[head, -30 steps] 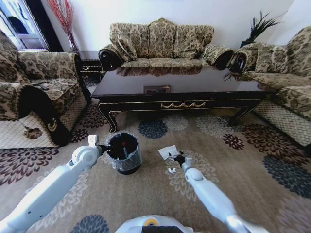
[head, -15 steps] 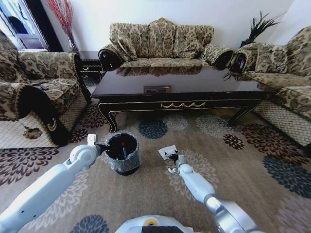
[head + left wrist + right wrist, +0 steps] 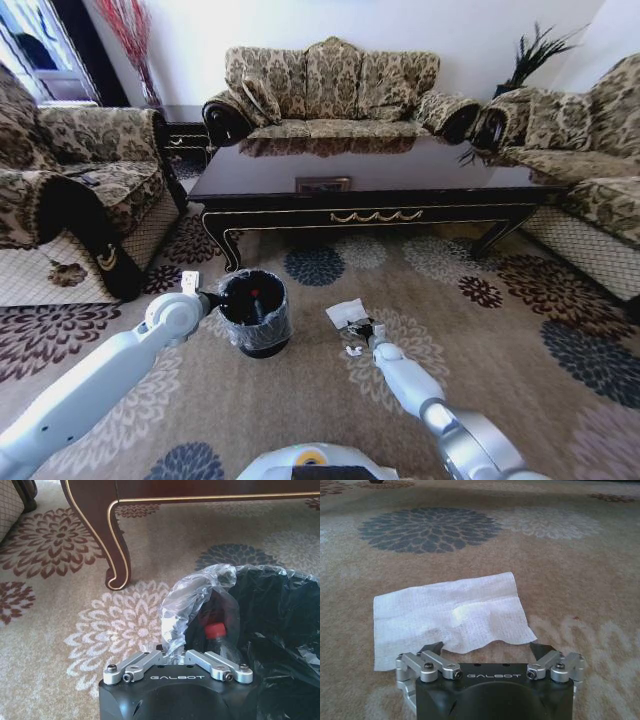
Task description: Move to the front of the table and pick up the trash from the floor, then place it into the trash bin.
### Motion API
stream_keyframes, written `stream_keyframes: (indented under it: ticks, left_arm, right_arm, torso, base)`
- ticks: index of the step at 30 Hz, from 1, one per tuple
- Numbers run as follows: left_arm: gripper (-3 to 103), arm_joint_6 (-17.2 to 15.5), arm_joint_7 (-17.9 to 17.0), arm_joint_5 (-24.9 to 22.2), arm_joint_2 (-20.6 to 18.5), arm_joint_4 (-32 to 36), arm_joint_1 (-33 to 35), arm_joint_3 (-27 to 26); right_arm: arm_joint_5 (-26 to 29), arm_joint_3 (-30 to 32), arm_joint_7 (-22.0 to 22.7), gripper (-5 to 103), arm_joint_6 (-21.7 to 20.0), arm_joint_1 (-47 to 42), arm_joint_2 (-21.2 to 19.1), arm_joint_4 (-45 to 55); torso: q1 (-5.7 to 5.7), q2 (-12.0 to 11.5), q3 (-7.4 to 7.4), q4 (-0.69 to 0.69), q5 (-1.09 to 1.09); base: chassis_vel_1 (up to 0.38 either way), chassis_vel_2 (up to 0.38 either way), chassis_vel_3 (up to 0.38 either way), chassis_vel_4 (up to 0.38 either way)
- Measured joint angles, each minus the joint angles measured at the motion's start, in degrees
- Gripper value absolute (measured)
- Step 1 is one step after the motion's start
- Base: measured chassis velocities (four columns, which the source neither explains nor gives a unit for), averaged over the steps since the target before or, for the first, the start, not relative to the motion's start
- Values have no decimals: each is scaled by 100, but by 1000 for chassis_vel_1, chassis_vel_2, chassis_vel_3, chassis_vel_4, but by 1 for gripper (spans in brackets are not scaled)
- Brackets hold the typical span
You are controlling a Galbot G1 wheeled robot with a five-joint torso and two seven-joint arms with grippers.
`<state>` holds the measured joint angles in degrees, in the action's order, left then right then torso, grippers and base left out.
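The trash bin (image 3: 253, 312), black with a clear bag, stands on the carpet in front of the table (image 3: 370, 175). My left gripper (image 3: 213, 298) is at its left rim, shut on a fold of the clear bag (image 3: 175, 625). A red-capped bottle (image 3: 216, 630) lies inside the bin. To the right of the bin, the trash is a white paper sheet (image 3: 347, 312) lying flat on the floor. My right gripper (image 3: 362, 331) is low at the sheet's near edge. It stands open (image 3: 486, 649), with the paper (image 3: 450, 615) just ahead of its fingertips. A tiny white scrap (image 3: 352, 351) lies close by.
A curved table leg (image 3: 112, 545) stands just beyond the bin. Patterned sofas surround the carpet: an armchair (image 3: 70, 190) on the left, a sofa (image 3: 330, 90) behind the table, another (image 3: 590, 170) on the right. Open carpet spreads right of the paper.
My right arm has dropped lower and folded at the elbow, keeping its gripper by the paper. The left gripper has stayed at the bin's rim.
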<state>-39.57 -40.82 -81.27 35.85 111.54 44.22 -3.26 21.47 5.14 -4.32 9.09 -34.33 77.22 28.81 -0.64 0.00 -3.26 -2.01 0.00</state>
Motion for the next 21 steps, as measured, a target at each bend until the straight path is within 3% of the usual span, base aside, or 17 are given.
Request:
stream_keyframes:
  ticks: [3, 7, 8, 11, 12, 14, 18, 20, 21]
  left_arm:
    - [3, 0, -11, -18, -4, 7, 3, -6]
    - [3, 0, -19, -18, -4, 8, 22, -20]
    - [3, 0, -22, -18, -4, 8, 28, -24]
    - [3, 0, -27, -17, -4, 10, 36, -27]
    - [3, 0, -27, -17, -4, 12, 38, -27]
    - [3, 0, -29, -16, -4, 13, 39, -27]
    - [3, 0, -30, -15, -8, 13, 44, -29]
    - [3, 0, -30, -15, -8, 15, 49, -29]
    - [3, 0, -30, -15, -7, 18, 54, -29]
  right_arm:
    - [-89, 5, -45, 83, 48, 73, 42, -133]
    - [-105, -7, -68, 78, 49, 119, 70, -170]
    - [-110, -10, -71, 67, 49, 125, 77, -177]
    - [-131, -11, -81, 61, 50, 139, 96, -202]
    - [-153, -8, -86, 51, 52, 154, 105, -227]
    - [-160, -6, -86, 51, 52, 158, 106, -233]
    - [-188, 0, -88, 29, 54, 143, 109, -223]
    - [-188, 5, -88, 29, 57, 131, 109, -208]
    - [-188, 8, -87, 24, 58, 122, 108, -192]
  torso:
    - [0, 0, 0, 0, -1]
    - [0, 0, 0, 0, -1]
    - [0, 0, 0, 0, 0]
    - [0, 0, 1, 0, 0]
    - [1, 0, 1, 2, 0]
    - [0, 0, 0, 2, 0]
    - [1, 0, 0, 3, 2]
    - [0, 0, 1, 3, 2]
    - [1, 0, 0, 3, 1]
  base:
    - [0, 0, 0, 0]
    - [0, 0, 0, 0]
    - [0, 0, 0, 0]
    - [0, 0, 0, 0]
    - [0, 0, 0, 0]
    - [0, 0, 0, 0]
    - [0, 0, 0, 0]
    - [0, 0, 0, 0]
    - [0, 0, 0, 0]
